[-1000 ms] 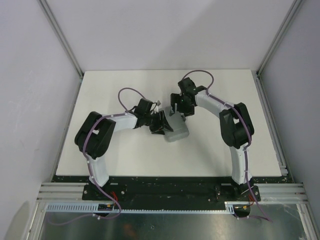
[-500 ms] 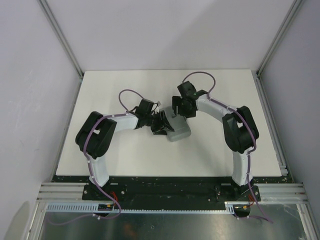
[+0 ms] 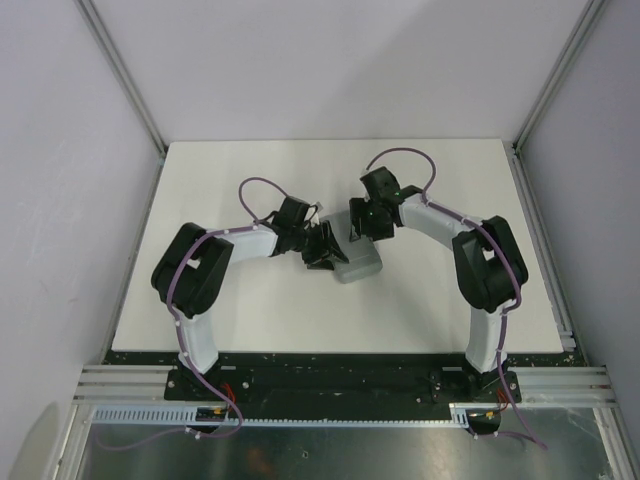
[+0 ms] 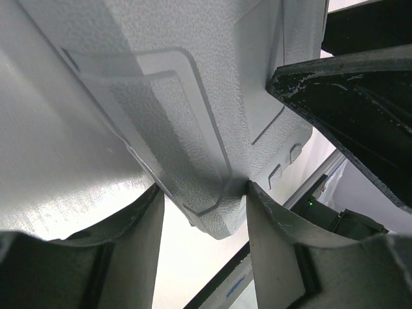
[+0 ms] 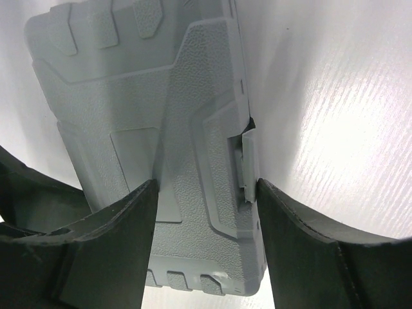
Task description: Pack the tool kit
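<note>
The tool kit [image 3: 358, 266] is a closed grey plastic case in the middle of the white table; none of its tools show. My left gripper [image 3: 326, 250] is shut on the case's left corner, and in the left wrist view that corner [image 4: 212, 212] sits pinched between both fingers [image 4: 203, 193] with the table visible below it. My right gripper [image 3: 361, 229] reaches over the case's far end. In the right wrist view its jaws [image 5: 206, 187] stand apart over the textured lid [image 5: 129, 96], the right finger touching the side latch [image 5: 245, 164].
The white table [image 3: 240, 310] is ringed by grey walls and metal frame posts. Both arm bases sit on the black rail at the near edge [image 3: 340, 375]. A black finger of the right gripper [image 4: 351, 103] fills the upper right of the left wrist view.
My right gripper's jaws have narrowed around the case and its arm has shifted slightly right. The left gripper keeps its hold, and the case has barely moved.
</note>
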